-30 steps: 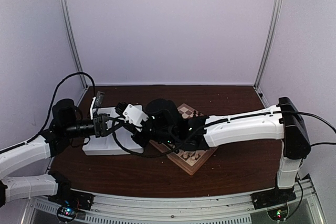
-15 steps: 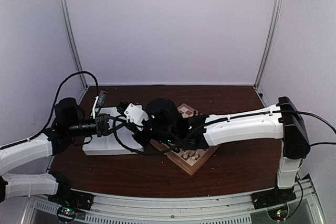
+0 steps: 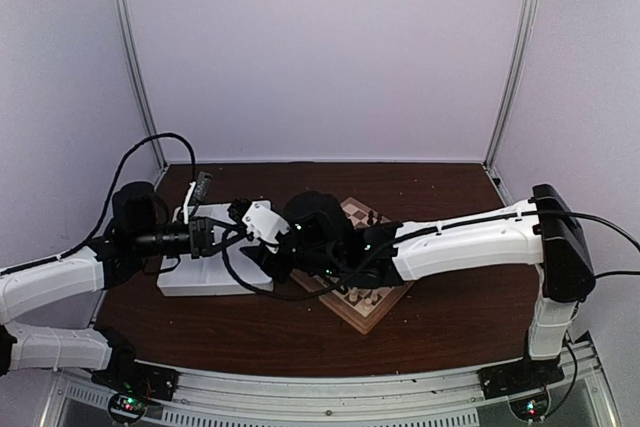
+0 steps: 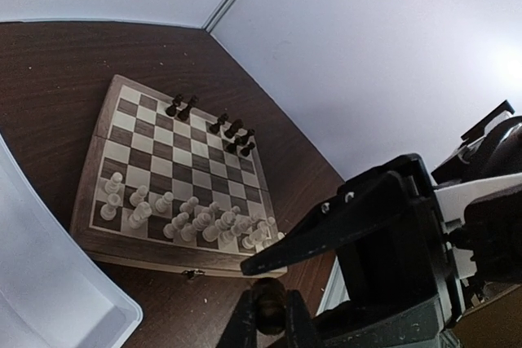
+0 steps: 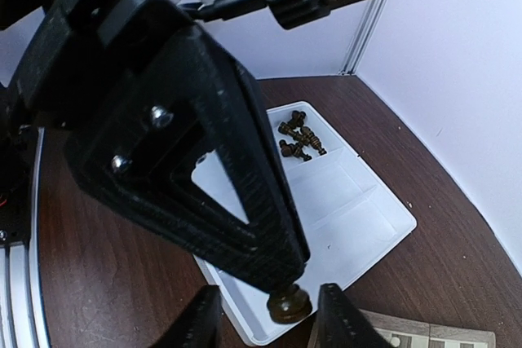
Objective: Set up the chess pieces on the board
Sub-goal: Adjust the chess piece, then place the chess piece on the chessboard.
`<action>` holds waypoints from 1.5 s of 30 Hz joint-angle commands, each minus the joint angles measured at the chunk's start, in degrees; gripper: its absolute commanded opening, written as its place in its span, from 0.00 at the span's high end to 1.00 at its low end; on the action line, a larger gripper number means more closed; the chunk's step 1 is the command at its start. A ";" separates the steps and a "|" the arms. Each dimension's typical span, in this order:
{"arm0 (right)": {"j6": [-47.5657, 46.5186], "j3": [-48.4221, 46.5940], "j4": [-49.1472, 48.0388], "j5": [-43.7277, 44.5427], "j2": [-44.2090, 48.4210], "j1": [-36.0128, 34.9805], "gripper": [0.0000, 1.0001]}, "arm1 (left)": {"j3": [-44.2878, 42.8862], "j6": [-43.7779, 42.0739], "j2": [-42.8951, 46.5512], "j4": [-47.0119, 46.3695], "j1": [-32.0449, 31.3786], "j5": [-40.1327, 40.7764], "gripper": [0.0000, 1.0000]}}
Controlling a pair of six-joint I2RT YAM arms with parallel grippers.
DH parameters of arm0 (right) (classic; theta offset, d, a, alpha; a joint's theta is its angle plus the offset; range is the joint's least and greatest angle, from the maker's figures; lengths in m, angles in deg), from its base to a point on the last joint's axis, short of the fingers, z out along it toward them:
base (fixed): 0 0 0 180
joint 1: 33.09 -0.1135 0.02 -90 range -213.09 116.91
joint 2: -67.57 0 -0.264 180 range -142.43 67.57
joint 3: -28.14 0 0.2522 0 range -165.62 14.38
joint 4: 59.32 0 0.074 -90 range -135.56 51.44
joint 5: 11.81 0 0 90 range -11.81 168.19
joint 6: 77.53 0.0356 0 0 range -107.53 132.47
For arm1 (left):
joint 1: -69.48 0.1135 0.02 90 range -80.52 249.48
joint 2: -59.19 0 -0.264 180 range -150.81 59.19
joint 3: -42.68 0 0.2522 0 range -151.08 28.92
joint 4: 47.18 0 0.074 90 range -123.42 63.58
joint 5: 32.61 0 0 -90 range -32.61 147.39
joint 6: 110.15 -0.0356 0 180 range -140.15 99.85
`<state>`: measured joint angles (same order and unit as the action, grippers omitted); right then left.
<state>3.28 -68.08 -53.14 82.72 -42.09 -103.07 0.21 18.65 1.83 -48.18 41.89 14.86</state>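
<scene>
Left arm [image 3: 60, 282] lies low and level over the white rectangular compartment tray [image 5: 351, 234]. The left gripper [image 4: 269, 323] is pinched on one small dark brown-black chess piece [image 5: 289, 302], held clear of the tray's corner. Right arm [image 3: 460, 242] stretches across the square wooden chessboard [image 4: 147, 248]. The right gripper [image 5: 271, 317] has its fingers spread, one either side of that piece, not touching it.

board [image 3: 365, 322] perhaps half under right arm [image 3: 460, 242]

White compartment tray [image 5: 359, 226], cream chessmen [image 4: 200, 222]
</scene>
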 commanded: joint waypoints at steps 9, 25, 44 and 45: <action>-1.09 17.37 -3.89 5.70 18.02 2.51 0.35 | -15.27 -12.37 -13.15 11.28 -6.50 8.21 1.00; 17.24 37.94 15.44 17.68 48.89 18.26 0.26 | -48.17 -22.73 -44.29 28.72 -20.65 18.71 1.00; 22.38 45.12 18.41 15.71 61.46 29.00 0.21 | -75.71 -26.91 -70.03 40.30 -23.36 24.01 1.00; 22.21 45.26 18.58 15.96 61.76 29.14 0.20 | -76.42 -26.95 -70.87 40.65 -23.38 24.24 1.00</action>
<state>24.92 -23.99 -32.98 98.18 17.44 -74.70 -72.64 -6.57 -66.36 -10.08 19.03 37.35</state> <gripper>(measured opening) 0.792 0.093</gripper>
